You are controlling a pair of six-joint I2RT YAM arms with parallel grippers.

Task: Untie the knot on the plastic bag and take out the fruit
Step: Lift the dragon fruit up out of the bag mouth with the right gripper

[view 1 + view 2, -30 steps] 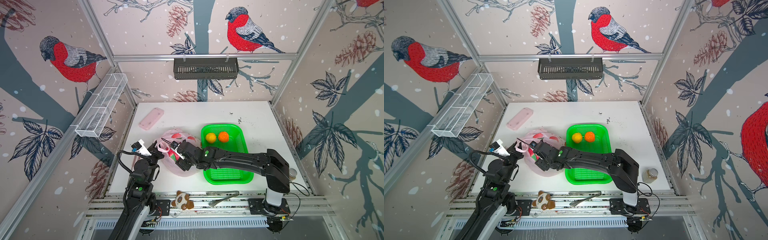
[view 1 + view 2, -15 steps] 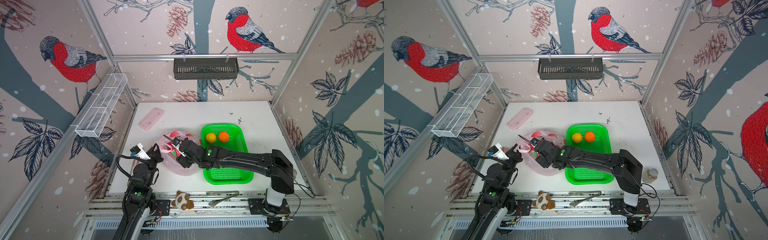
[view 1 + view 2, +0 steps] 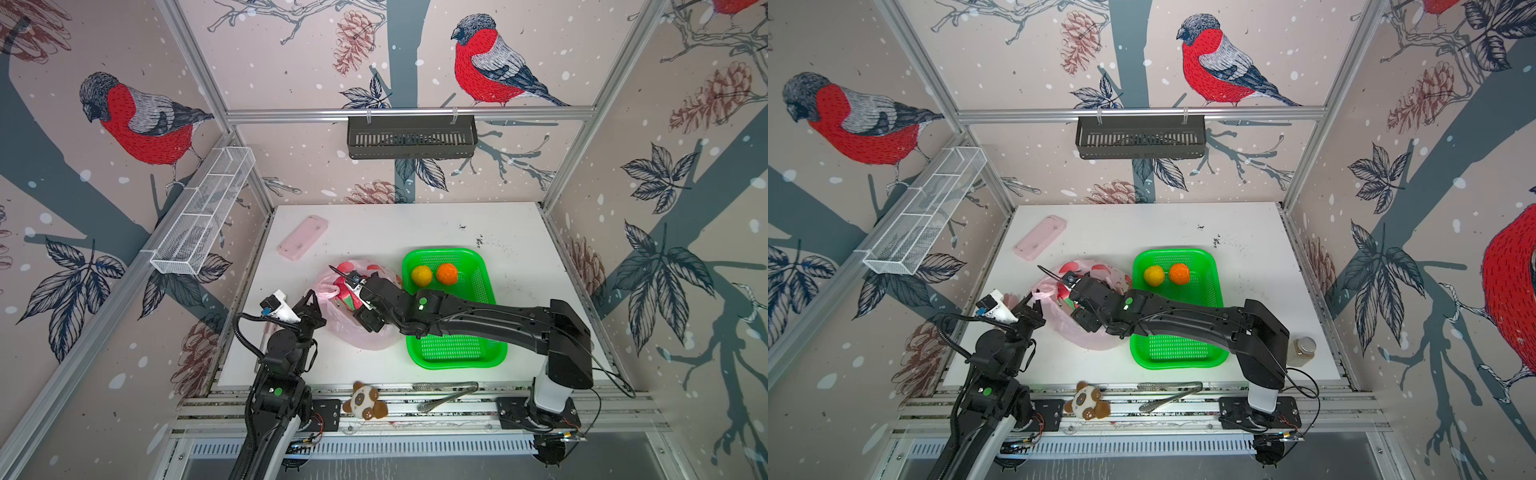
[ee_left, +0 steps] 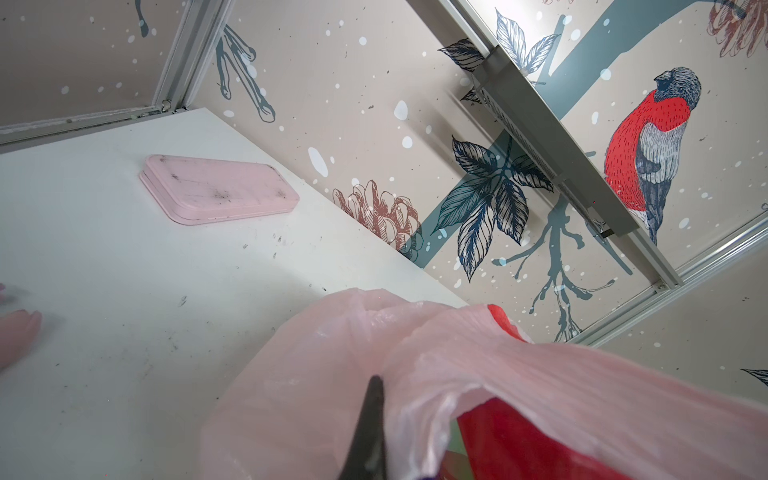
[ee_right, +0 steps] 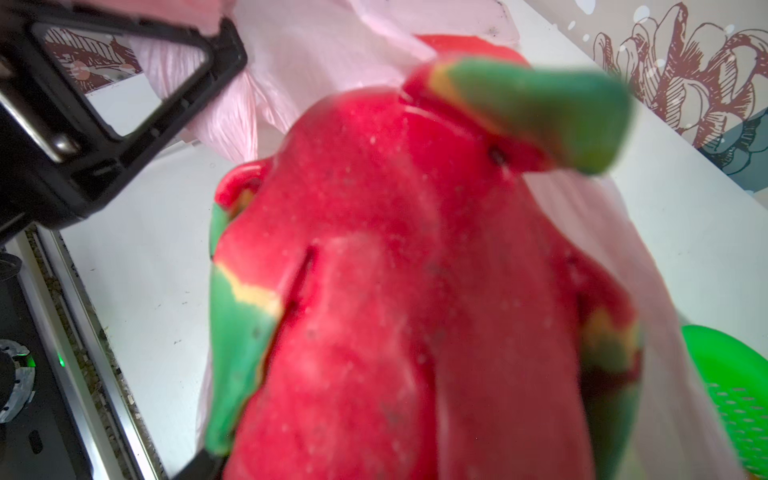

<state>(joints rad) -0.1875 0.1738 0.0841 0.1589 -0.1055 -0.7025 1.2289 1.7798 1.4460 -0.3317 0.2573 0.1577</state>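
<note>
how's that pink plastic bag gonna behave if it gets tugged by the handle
Probably floppy: the plastic bag is thin, wrinkled film, bunched where the left gripper pinches its handle. Likely very light, so a tug may drag the whole bag along. Its bulk seems to come partly from the dragon fruit the right gripper holds.

- Walls on three sides are papered pale beige, printed with grey-blue tree branches, dark leaves, brown pine cones, white snow flecks and large red-breasted bullfinches.
- Silver aluminium frame bars run up the corners and across the back wall.
- A black slotted shelf basket hangs from the back bar.
- A long white wire-mesh rack is fixed to the left wall.
- A white tabletop, scuffed with dark specks near its back right, forms the floor.
- The light is soft and even.
</note>
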